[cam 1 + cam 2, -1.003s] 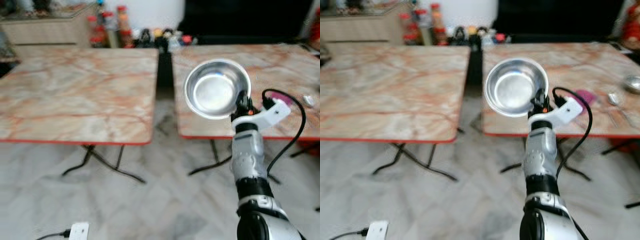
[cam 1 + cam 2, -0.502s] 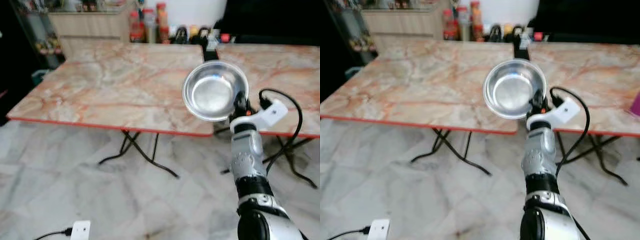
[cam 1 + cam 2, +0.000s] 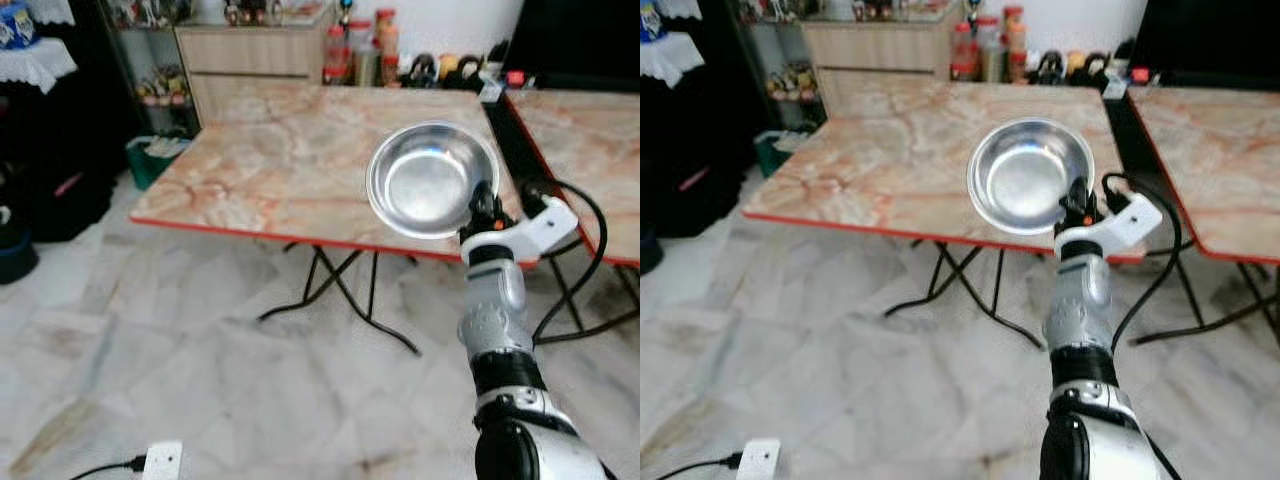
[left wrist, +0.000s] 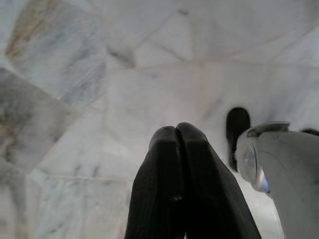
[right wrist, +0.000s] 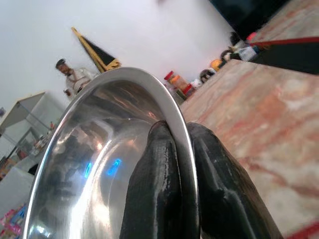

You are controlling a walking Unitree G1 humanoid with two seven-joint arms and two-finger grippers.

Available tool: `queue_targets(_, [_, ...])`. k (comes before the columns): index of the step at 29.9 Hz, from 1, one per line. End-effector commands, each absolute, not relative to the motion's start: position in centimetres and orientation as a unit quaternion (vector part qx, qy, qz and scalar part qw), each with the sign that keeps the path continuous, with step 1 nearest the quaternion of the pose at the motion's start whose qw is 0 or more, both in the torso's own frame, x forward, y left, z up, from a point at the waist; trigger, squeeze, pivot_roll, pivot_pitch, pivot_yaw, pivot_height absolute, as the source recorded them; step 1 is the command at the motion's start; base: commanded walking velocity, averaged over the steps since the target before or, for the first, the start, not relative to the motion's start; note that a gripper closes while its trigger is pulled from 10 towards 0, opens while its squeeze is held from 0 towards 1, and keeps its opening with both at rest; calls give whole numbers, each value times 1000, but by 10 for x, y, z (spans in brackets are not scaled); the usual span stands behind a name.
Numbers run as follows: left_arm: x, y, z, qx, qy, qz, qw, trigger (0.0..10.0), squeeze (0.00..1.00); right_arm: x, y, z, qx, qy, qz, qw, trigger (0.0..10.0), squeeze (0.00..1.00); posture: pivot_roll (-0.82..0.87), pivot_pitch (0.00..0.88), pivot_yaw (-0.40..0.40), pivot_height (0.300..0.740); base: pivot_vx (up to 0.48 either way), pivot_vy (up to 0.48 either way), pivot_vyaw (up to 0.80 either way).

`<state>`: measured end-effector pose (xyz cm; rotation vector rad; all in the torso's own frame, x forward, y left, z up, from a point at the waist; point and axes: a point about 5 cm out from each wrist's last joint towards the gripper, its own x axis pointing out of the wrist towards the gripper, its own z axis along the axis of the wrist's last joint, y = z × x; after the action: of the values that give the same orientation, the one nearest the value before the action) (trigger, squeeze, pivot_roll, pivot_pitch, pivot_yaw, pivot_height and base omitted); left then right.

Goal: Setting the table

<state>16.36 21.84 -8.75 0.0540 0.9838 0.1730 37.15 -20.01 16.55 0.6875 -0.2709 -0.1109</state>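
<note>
A shiny steel bowl (image 3: 430,178) is held up in front of me, tilted so its hollow faces the camera. My right gripper (image 3: 484,205) is shut on the bowl's rim, and in the right wrist view the two black fingers (image 5: 155,184) pinch the thin edge of the bowl (image 5: 94,164). Behind the bowl stands a marble-patterned table (image 3: 280,165) with a red edge and black folding legs. My left gripper (image 4: 178,144) hangs over the tiled floor with its fingers pressed together and nothing between them.
A second marble table (image 3: 585,130) stands to the right, a dark gap between the two. Bottles and jars (image 3: 370,50) line the back wall beside a wooden cabinet (image 3: 250,65). The white camera mount on my left arm shows at lower left. Dark furniture (image 3: 50,170) stands at left.
The camera has swung left: both tables slide rightward in view and the dark furniture at left appears. The bowl stays in the right gripper at the same place in front of me.
</note>
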Motion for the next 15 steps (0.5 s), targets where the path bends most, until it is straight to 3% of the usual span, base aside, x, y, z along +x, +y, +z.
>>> queue_targets(1, [160, 217, -89, 30, 479, 78, 874, 10000, 0, 371, -204, 166, 341, -136, -61, 928, 10000, 0, 17, 0, 17, 740, 0, 480, 0])
queue_targets(7, [161, 217, -89, 31, 479, 78, 874, 10000, 0, 371, -202, 164, 342, -133, -60, 928, 10000, 0, 17, 0, 16, 740, 0, 459, 0])
queue_targets(15, [162, 217, -88, 31, 471, 81, 878, 10000, 0, 371, -202, 163, 342, -130, -59, 929, 10000, 0, 19, 4, 13, 740, 0, 0, 0])
